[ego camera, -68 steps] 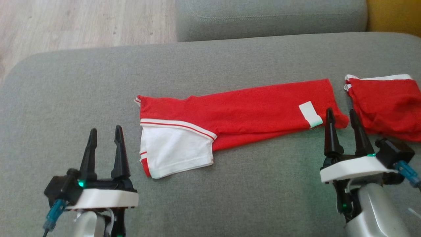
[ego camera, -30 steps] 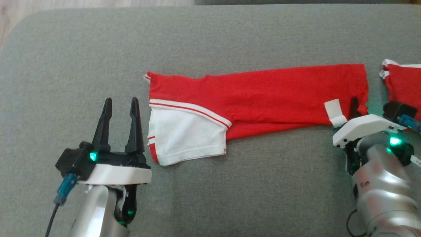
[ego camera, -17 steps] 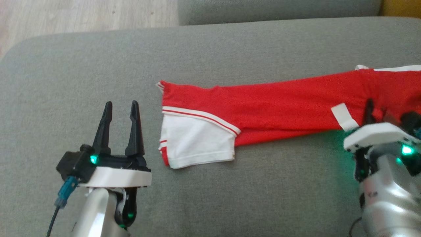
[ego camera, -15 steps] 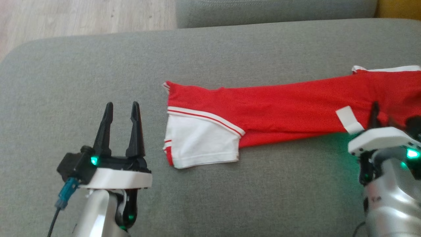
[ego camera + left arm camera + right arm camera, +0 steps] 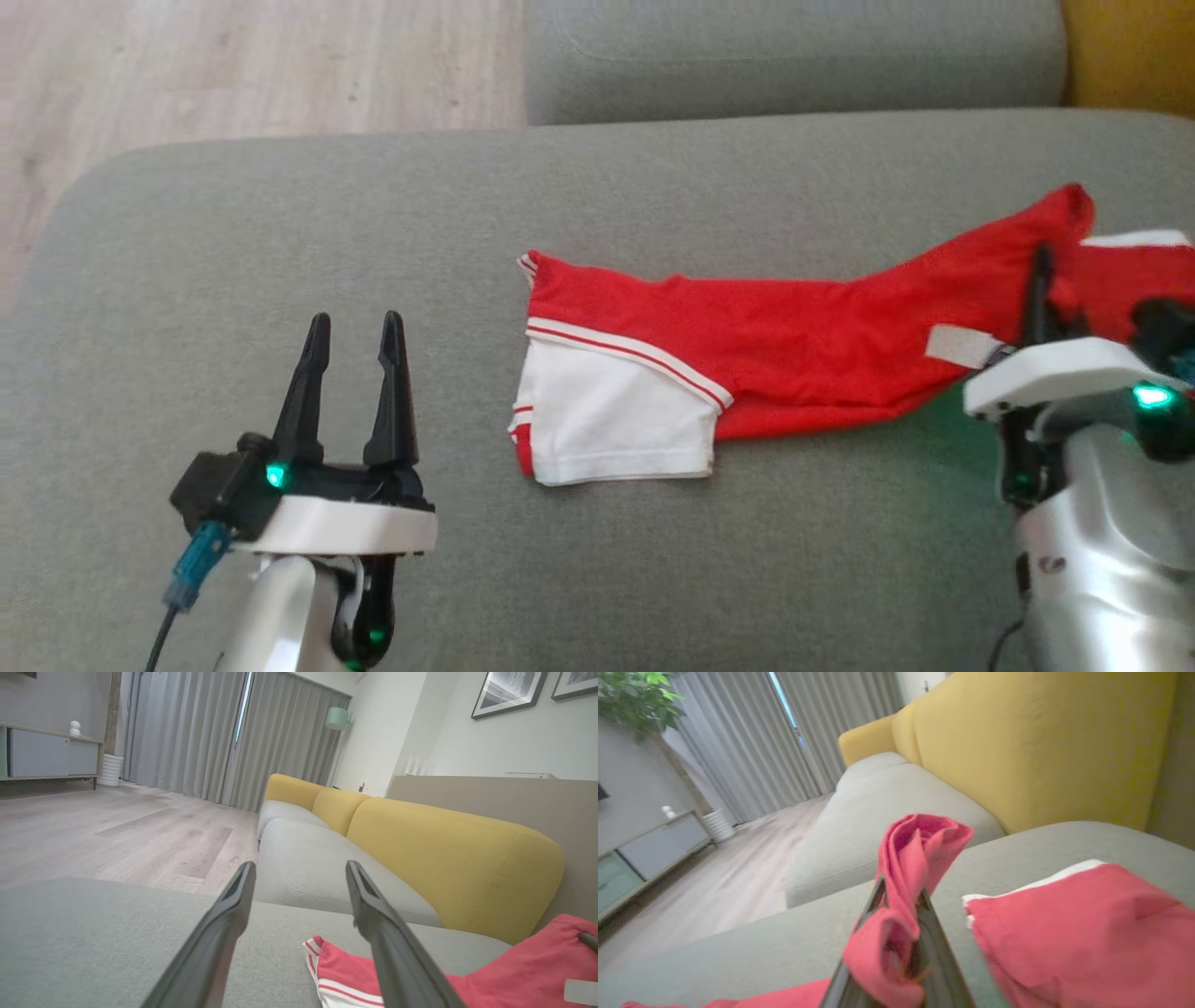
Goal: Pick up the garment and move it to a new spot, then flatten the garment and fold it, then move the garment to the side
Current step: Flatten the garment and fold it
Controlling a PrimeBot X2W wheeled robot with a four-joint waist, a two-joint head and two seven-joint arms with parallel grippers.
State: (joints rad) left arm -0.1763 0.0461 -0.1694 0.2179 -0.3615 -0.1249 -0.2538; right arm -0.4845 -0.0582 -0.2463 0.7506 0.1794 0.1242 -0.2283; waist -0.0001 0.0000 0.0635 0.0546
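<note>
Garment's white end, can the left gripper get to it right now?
Probably yes. The left gripper is open and sits to the left of the white end, with bare sofa between them and nothing lying in the way. The white end lies flat on the sofa.

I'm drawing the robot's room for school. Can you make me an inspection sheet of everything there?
Surface: grey sofa cushion, garment lying across it.
Job's things: red and white garment, mostly flat, its right end raised.
Clutter: second red garment, folded flat at the right.
Grippers: left gripper open, empty, left of the garment; right gripper shut on the garment's raised end.
Cables: blue plug with a dark cable at the left wrist.
Surroundings: wooden floor, yellow backrest, grey curtains, plant.
</note>
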